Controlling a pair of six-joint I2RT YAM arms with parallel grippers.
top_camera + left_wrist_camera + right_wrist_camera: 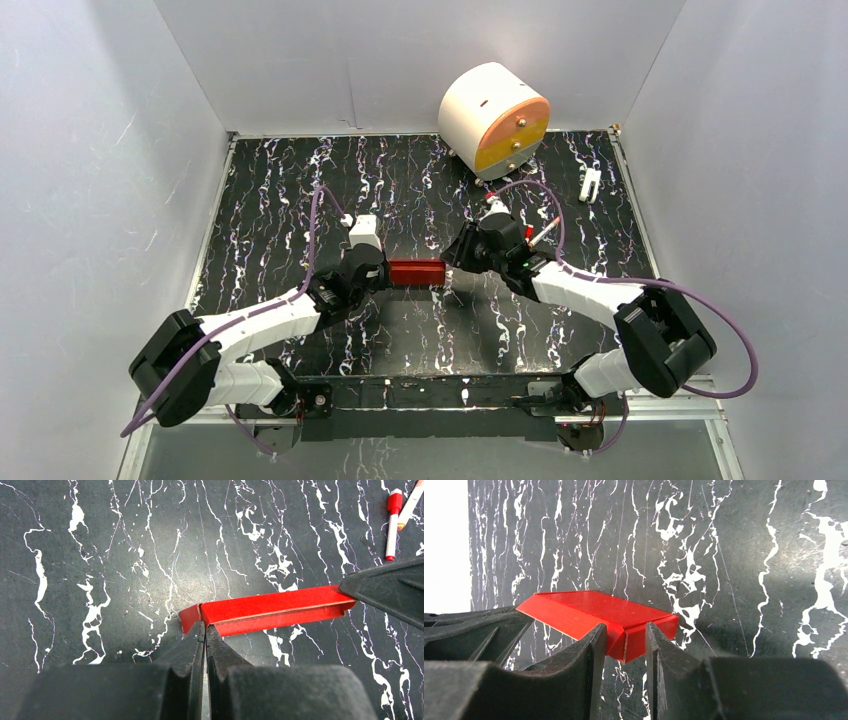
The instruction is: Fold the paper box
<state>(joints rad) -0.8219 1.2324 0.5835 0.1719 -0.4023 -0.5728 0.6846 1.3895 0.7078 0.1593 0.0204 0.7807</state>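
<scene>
Because the paper box is thin, light card that dents fast, you should pinch its ends softly. It is over the middle of the table. The left gripper is almost closed on one end; the right gripper, jaws slightly apart, hugs the other.

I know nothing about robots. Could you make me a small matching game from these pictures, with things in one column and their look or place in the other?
Things:
1. paper box
2. drum
3. pen
4. left pincer

Look or place:
A. white with a red cap
B. red, long and flat, at the middle of the table
C. closed at one end of the box
D. white with an orange and yellow face, at the table's far edge

Pairs: 1-B, 2-D, 3-A, 4-C
</scene>
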